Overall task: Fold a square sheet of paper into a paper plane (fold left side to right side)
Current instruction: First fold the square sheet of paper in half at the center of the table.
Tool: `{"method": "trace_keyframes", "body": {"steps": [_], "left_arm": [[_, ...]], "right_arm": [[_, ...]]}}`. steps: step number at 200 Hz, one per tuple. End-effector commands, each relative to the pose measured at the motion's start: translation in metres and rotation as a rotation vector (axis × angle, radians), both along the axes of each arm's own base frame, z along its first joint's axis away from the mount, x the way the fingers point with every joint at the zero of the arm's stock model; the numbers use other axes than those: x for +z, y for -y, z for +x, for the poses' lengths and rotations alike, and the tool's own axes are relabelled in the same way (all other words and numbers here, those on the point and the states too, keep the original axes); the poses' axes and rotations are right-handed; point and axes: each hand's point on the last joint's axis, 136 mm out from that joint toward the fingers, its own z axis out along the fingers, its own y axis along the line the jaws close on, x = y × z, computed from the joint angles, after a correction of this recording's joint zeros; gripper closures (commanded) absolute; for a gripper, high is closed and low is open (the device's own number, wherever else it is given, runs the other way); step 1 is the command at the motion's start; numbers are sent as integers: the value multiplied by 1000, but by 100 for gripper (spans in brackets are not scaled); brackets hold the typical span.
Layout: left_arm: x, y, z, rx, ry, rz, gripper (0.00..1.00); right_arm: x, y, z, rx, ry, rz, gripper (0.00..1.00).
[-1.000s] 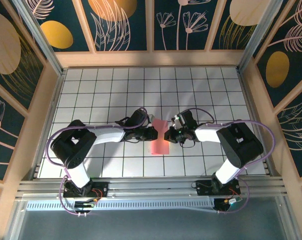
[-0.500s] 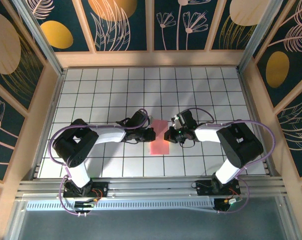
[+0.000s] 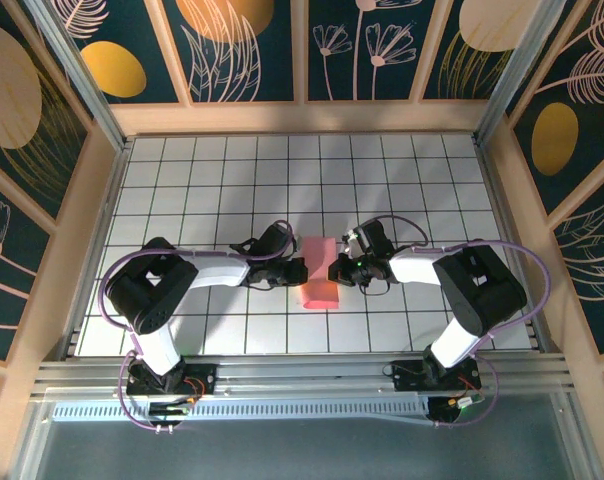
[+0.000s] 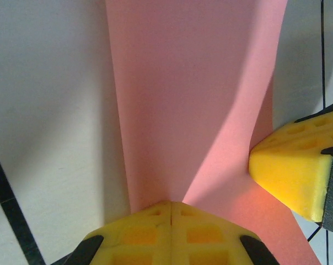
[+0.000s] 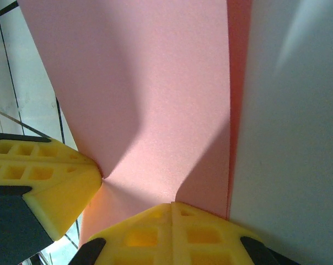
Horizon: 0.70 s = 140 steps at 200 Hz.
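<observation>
Moved since a second ago: left gripper (image 3: 303,271) closed its fingers (image 4: 139,234) onto the thin salmon-pink square sheet of paper (image 3: 321,292), now bowed at the middle of the white grid-tiled table (image 3: 202,180), right gripper (image 3: 333,270) pinching the opposite edge; likely light, limp, crease-prone, best held by edges.

White grid-tiled tabletop (image 3: 182,180) inside a pale wooden frame (image 3: 302,118); dark teal, gold-ovalled wall panels (image 3: 247,45) far; aluminium rail (image 3: 302,375) near
</observation>
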Motion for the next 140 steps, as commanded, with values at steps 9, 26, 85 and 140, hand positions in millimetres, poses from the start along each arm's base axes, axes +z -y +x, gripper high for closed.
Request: {"method": "trace_keyframes", "body": {"steps": [9, 26, 85, 140], "left_arm": [[-19, -29, -7, 53, -44, 63, 95], [-20, -35, -7, 71, -49, 46, 96], [2, -43, 0, 85, 8, -6, 99], [59, -14, 3, -21, 114, -172, 100]], "right_arm": [[-42, 34, -22, -36, -100, -202, 100], [-43, 34, -22, -36, -100, -202, 100], [-42, 33, -21, -32, -98, -197, 100], [-40, 31, -19, -32, -93, -193, 100]]}}
